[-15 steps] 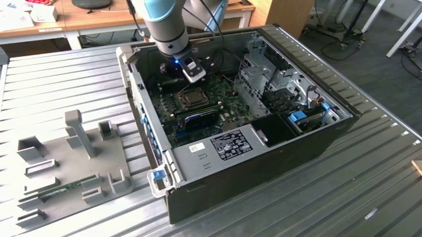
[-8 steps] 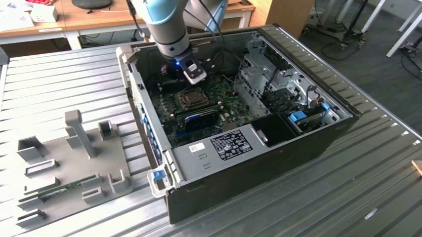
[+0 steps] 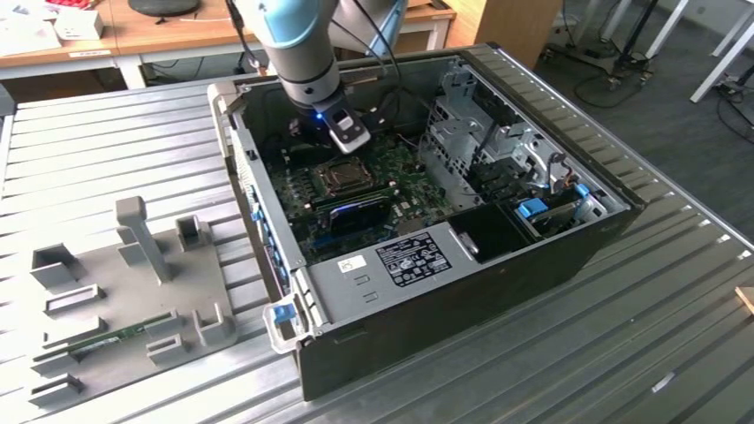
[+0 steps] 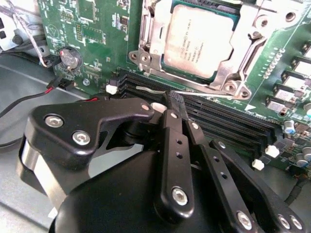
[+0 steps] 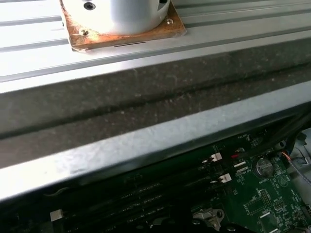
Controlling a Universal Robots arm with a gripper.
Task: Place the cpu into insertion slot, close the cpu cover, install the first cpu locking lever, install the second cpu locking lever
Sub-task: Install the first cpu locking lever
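The cpu [image 4: 199, 41] is already sitting in the insertion slot [image 4: 233, 73] under the cpu cover [image 4: 150, 39] — just beyond the clenched, empty fingers [image 4: 172, 104] — levers seemingly pending.

Cpu [image 4: 199, 41], flat square chip with grey metallic top, sits flat in the insertion slot [image 4: 156, 30] on the green motherboard [image 4: 92, 29], inside the open computer case [image 3: 589, 238]. Cpu cover [image 4: 232, 73], silvery cut-out frame, lies closed down around the chip. Thin wire locking lever [image 4: 194, 91] runs along the cover's edge beside the memory slots [image 4: 233, 121].
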